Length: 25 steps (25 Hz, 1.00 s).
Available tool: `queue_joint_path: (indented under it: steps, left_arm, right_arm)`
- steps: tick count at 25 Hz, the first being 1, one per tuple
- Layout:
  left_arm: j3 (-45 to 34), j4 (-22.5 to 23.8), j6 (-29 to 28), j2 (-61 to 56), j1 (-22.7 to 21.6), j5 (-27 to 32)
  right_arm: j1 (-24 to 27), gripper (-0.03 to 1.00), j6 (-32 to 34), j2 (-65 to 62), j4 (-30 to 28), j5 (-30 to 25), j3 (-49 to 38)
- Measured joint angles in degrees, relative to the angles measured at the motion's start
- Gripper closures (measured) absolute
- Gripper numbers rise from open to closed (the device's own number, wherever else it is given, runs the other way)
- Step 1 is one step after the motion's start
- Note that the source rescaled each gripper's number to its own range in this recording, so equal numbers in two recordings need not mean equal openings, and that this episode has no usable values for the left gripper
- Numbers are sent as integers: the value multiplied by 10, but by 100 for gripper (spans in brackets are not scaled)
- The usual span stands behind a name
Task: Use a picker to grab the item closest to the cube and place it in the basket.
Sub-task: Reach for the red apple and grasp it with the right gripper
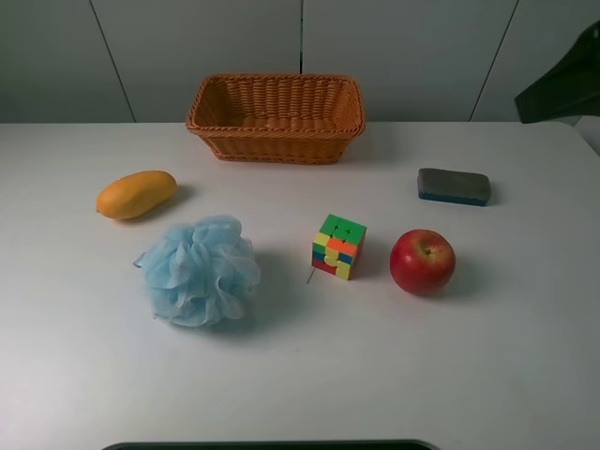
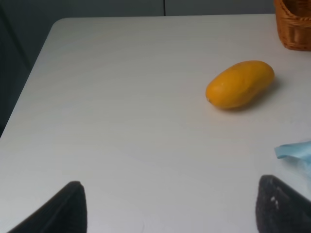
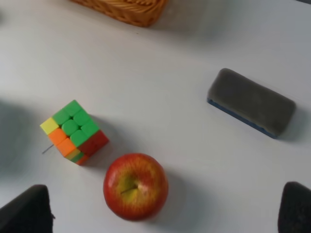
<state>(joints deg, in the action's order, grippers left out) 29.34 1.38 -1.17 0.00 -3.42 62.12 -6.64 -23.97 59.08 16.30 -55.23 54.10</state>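
Observation:
The multicoloured cube [image 1: 338, 247] sits right of the table's middle; it also shows in the right wrist view [image 3: 74, 131]. A red apple [image 1: 422, 261] lies just right of it, closest to it, and shows in the right wrist view [image 3: 135, 186]. The wicker basket [image 1: 276, 137] stands at the back centre, empty. My right gripper [image 3: 160, 213] is open, held above the apple and cube, touching nothing. My left gripper [image 2: 170, 213] is open and empty over the left part of the table, near the mango [image 2: 240, 83]. Only a dark part of the right arm [image 1: 562, 80] shows in the exterior view.
A yellow mango [image 1: 136, 194] lies at the left. A blue bath pouf [image 1: 202, 270] lies left of the cube. A grey eraser [image 1: 454, 186] lies at the right back, also in the right wrist view [image 3: 251, 102]. The table's left edge [image 2: 29, 73] is near.

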Motion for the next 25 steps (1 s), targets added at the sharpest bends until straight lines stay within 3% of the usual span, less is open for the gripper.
queue_joint_path:
  steps: [4, 11, 25]
  left_arm:
    - [0, 0, 0, 0, 0, 0]
    - [0, 0, 0, 0, 0, 0]
    - [0, 0, 0, 0, 0, 0]
  right_arm:
    - [-78, -3, 0, 73, -5, 47, 0]
    - [-160, -3, 32, 208, -58, 55, 0]
    - [-167, -3, 93, 379, -112, 71, 0]
